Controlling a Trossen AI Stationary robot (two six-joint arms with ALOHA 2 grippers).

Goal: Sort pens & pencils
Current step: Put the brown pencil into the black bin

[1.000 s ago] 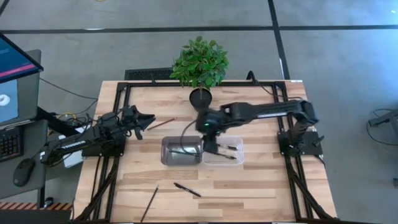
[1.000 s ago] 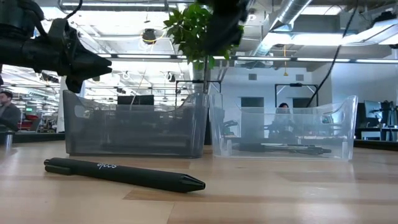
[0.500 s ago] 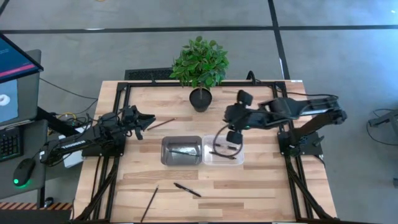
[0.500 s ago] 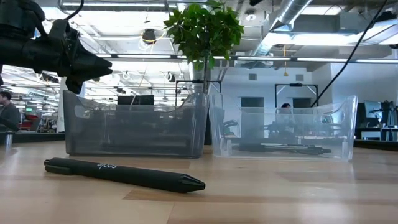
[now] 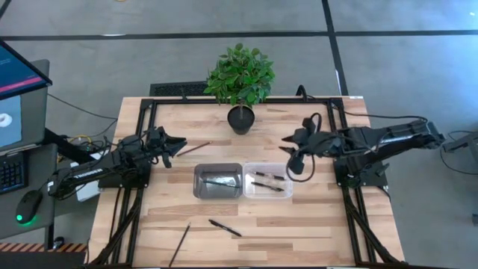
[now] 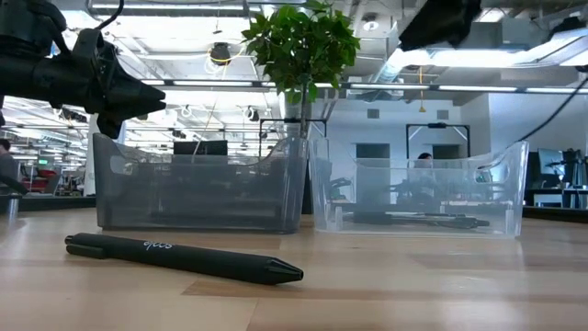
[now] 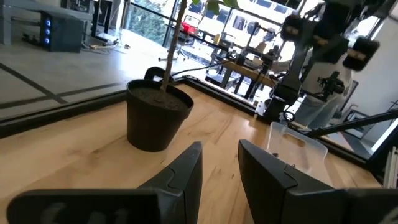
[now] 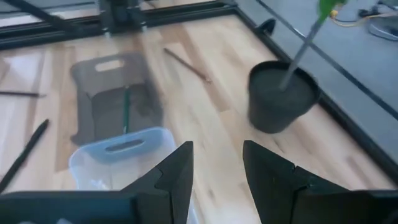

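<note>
One black pen (image 5: pixel 225 228) (image 6: pixel 184 257) lies flat on the table near its near edge, with a thin pencil (image 5: pixel 179 244) to its left. Another pencil (image 5: pixel 196 147) (image 8: pixel 186 65) lies just in front of my left gripper (image 5: pixel 181 142) (image 7: pixel 221 168), which is open and hovers at the table's left. Two pens (image 5: pixel 267 181) rest inside the clear bin (image 5: pixel 286 193), and a thin stick (image 8: pixel 125 109) lies in the grey bin (image 5: pixel 199 187). My right gripper (image 5: pixel 287 143) (image 8: pixel 216 165) is open, raised above the table to the far right of the clear bin.
A potted plant (image 5: pixel 240 118) (image 7: pixel 158 115) stands at the table's far middle, between the two grippers. The two bins (image 6: pixel 197 193) (image 6: pixel 418 198) sit side by side at the centre. A cable loop (image 5: pixel 299 166) hangs below the right arm. Bare wood (image 5: pixel 321 224) lies at the near right.
My right gripper has risen from above the clear bin and drawn back toward the table's right and far side, its arm stretching out level. The left arm, the bins and the loose pen and pencils have kept still.
</note>
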